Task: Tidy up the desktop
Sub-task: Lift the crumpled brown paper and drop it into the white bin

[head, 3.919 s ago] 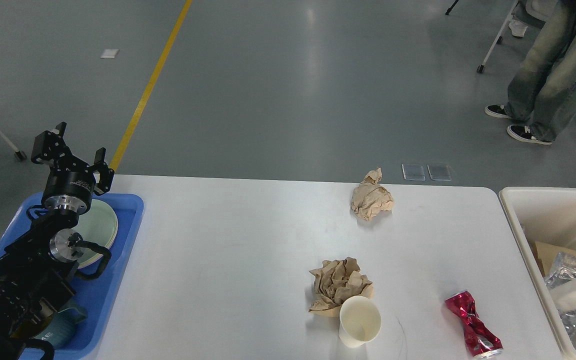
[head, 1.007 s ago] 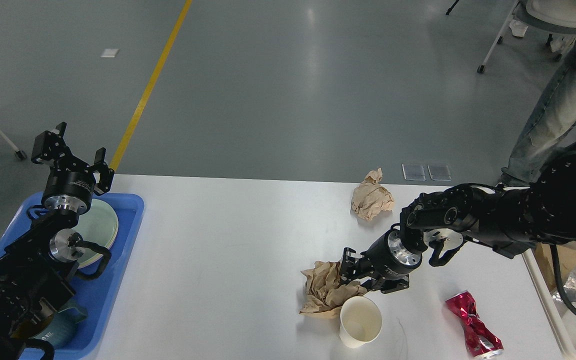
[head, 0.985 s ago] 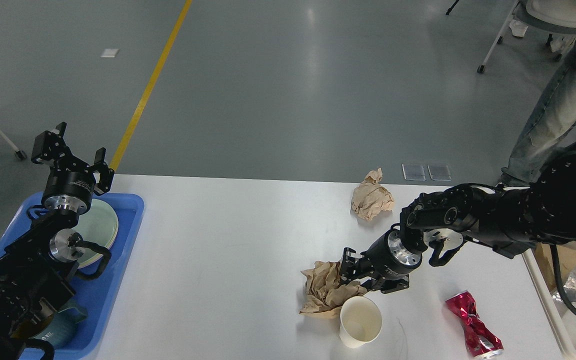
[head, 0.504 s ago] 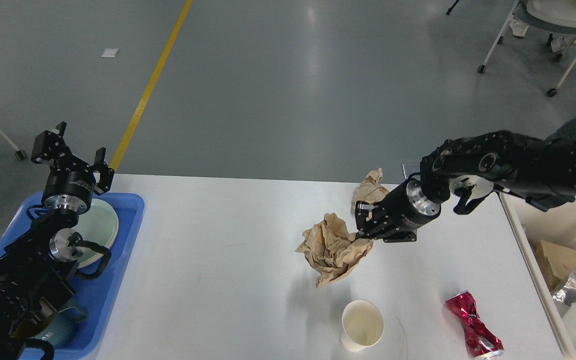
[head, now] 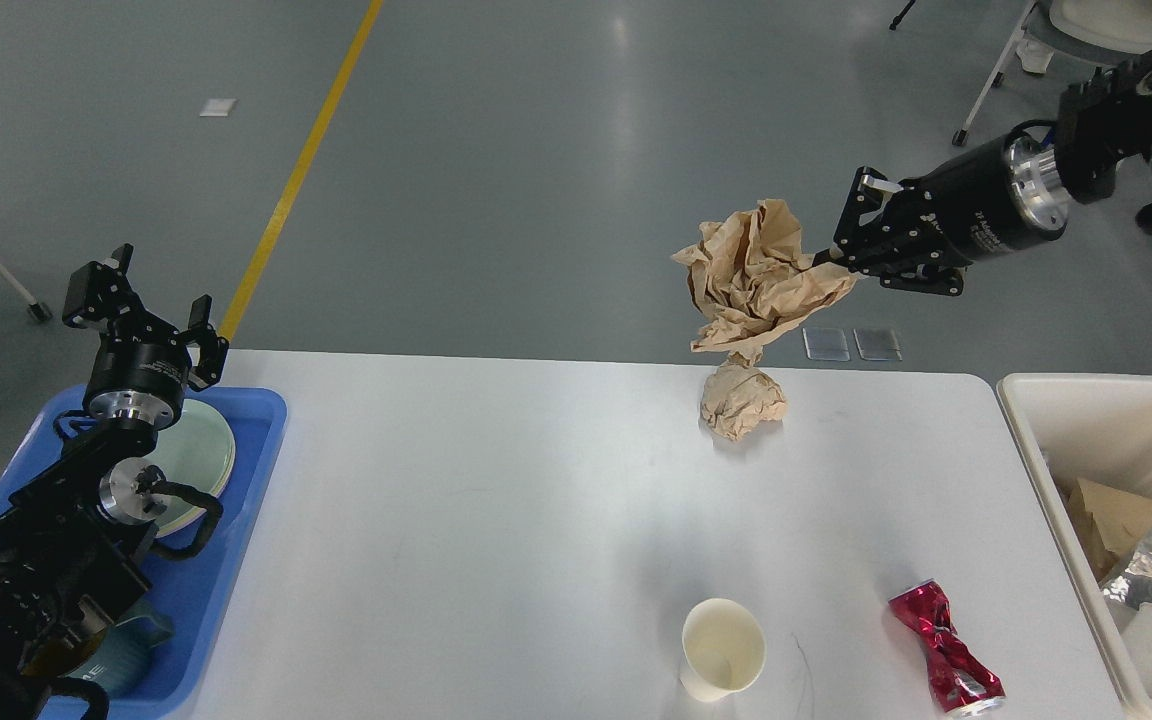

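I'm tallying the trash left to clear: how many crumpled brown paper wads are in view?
2. One paper wad hangs in the right gripper, in the air; the other wad lies near the desktop's far edge. The bin's contents may hide more.

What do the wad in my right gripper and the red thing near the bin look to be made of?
Wad, pinched by the right gripper: brown kraft-type paper, matte, sharply creased and crumpled. Red thing on the desktop: likely a thin metal drink can, glossy, with bright highlights, a twisted crushed waist and a silvery rim.
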